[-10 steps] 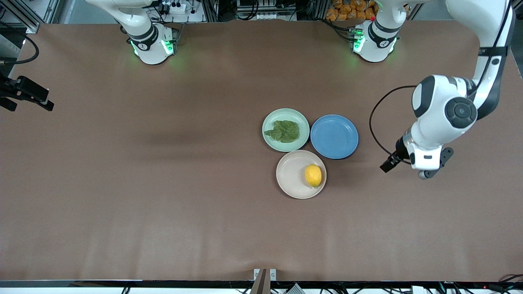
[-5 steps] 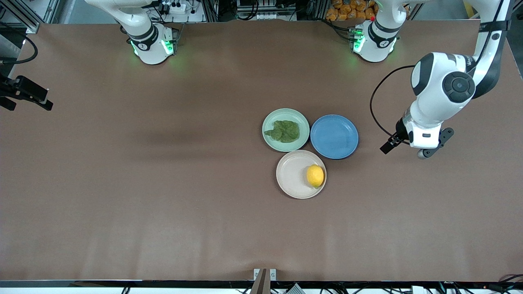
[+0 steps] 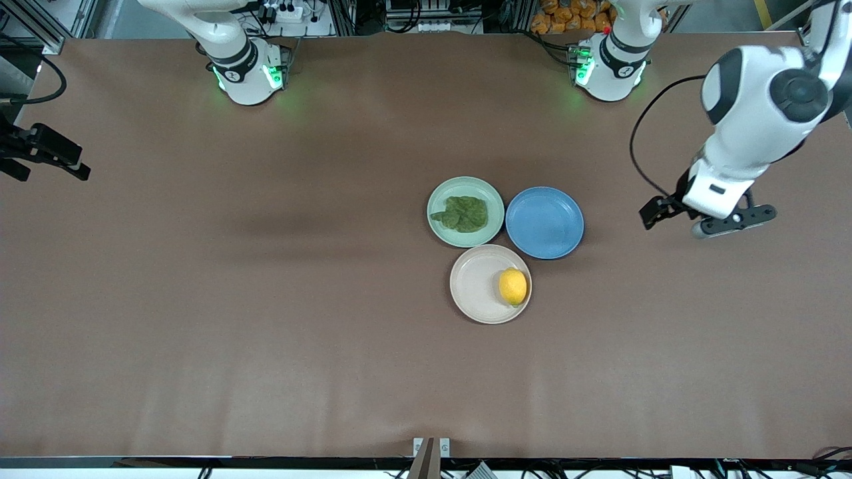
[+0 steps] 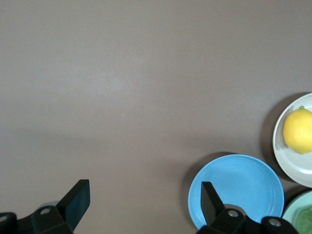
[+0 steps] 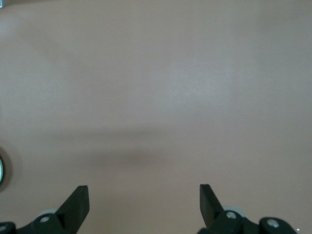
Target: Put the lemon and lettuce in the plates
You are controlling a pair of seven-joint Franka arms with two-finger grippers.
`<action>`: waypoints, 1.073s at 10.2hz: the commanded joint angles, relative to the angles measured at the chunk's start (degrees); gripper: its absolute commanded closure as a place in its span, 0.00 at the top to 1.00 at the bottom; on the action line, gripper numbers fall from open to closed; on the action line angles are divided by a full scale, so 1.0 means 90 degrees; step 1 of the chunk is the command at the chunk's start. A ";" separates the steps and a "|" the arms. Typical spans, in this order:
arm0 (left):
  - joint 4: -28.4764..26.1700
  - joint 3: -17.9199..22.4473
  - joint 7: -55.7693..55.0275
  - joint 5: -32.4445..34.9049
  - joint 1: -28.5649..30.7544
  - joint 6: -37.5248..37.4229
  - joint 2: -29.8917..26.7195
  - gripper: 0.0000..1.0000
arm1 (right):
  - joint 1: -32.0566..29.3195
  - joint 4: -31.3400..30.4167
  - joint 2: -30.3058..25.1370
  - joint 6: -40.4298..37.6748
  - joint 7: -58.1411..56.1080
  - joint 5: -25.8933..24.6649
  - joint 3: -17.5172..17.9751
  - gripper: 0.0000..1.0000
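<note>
Front view: lying in the pale green plate [image 3: 465, 186], the lettuce [image 3: 463, 213], dark and wrinkled, stem tip pointing toward the right arm's end of the table. Sitting in the cream plate [image 3: 474, 285], the lemon [image 3: 512, 287], close against the rim on the side toward the left arm's end. Resting just beside both, touching or nearly touching them, a blue plate [image 3: 544, 222] with nothing in it, the cream plate lying nearest the camera of the three. Hanging over bare brown table [image 3: 266, 332] toward the left arm's end, well apart from the plates, the left gripper [image 3: 715, 223]; finger spread not readable here. Barely showing at the picture's edge toward the right arm's end, the black body of the right gripper [image 3: 40, 156], also over bare table.

Left wrist view: standing wide apart with nothing between them, the left gripper's fingers [image 4: 75, 202], released. Showing past one fingertip, the blue plate [image 4: 236, 187]; at the edge, the lemon [image 4: 297, 130] in the cream plate [image 4: 282, 156], and a sliver of the green plate [image 4: 298, 214] in the corner.

Right wrist view: spreading wide and gripping nothing, the right gripper's fingers [image 5: 76, 204], with only plain table [image 5: 156, 97] underneath.
</note>
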 commanded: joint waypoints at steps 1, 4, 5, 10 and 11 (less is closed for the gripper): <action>0.1274 -0.0052 0.0390 -0.0153 0.0001 -0.1358 -0.0001 1.00 | 0.0065 -0.0085 -0.0053 0.0075 -0.0078 0.0038 -0.0096 1.00; 0.2752 -0.0082 0.0361 -0.0494 -0.0058 -0.2329 0.0223 1.00 | 0.0075 -0.0085 -0.0062 -0.0022 -0.0068 0.0048 -0.0077 1.00; 0.3036 -0.0082 0.0351 -0.0495 -0.0048 -0.2534 0.0330 1.00 | 0.0074 -0.0085 -0.0063 -0.0023 -0.0068 0.0048 -0.0077 1.00; 0.3927 -0.0043 0.0428 -0.0397 -0.0029 -0.3560 0.0419 1.00 | 0.0074 -0.0075 -0.0082 -0.0131 -0.0020 0.0067 -0.0087 1.00; 0.3937 -0.0023 0.0670 -0.0320 -0.0019 -0.3668 0.0400 1.00 | 0.0074 -0.0085 -0.0082 -0.0111 -0.0020 0.0077 -0.0077 1.00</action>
